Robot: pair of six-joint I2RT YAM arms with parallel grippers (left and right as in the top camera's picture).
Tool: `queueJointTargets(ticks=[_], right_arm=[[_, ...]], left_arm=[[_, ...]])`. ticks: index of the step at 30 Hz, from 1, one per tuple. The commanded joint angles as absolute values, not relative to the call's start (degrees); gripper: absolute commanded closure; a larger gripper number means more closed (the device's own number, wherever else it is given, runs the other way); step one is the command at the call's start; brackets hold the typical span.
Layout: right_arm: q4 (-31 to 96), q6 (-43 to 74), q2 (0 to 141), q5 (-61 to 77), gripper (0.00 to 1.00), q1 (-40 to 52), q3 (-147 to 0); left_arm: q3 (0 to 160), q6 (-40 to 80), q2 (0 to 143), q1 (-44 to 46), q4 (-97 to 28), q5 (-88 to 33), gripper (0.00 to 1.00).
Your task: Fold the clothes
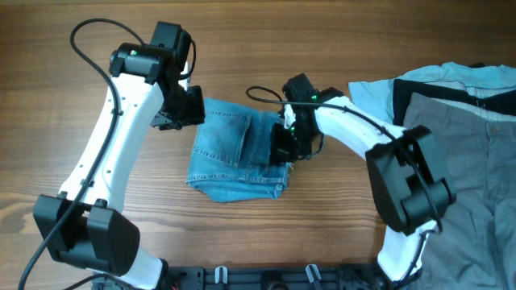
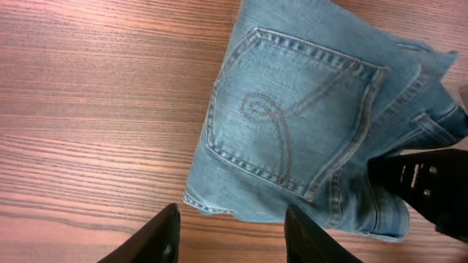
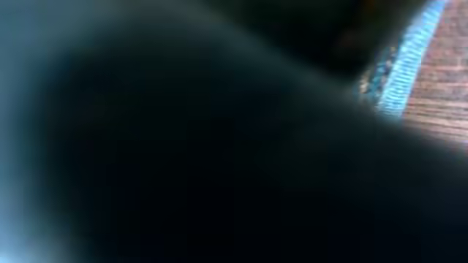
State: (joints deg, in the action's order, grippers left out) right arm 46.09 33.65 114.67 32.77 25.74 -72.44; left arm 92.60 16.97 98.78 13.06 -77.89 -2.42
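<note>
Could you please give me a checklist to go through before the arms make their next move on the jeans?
1. The jeans are folded into a compact bundle: ok.
2. Layers lined up: not ok; they fan out unevenly along the lower and right edges.
3. The left gripper is open and empty: ok; its fingers are apart by the pocket side.
4. Hold of the right gripper: cannot tell; it sits at the bundle's right edge and its wrist view is a dark blur.
5. Bundle apart from the grey trousers and pale blue shirt: ok; bare table lies between.
</note>
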Motion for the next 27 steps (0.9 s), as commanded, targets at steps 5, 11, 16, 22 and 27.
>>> queueJointTargets(ticks=[5,11,16,22,27], right_arm=[[49.5,23.6,111.1,31.3,0.92,25.0,-72.5],[49.8,23.1,96.7,33.3,0.92,25.8,-72.8],[47.4,29.5,101.4,32.0,0.96,29.8,-67.3],[40.2,37.7,111.2,41.7,0.95,32.2,-62.5],[39.7,37.5,109.6,41.7,0.84,30.9,-62.7]], left_arm=[[71.6,16.7,98.3,12.9,-62.4,-13.5,0.71],[52.0,17.0,98.3,12.9,-40.6,-16.5,0.86],[54.3,16.9,96.1,12.8,-44.8,-17.6,0.66],[66.4,16.9,88.6,12.8,-59.8,-17.6,0.38],[64.9,19.4,86.3,13.1,-67.5,-18.2,0.33]])
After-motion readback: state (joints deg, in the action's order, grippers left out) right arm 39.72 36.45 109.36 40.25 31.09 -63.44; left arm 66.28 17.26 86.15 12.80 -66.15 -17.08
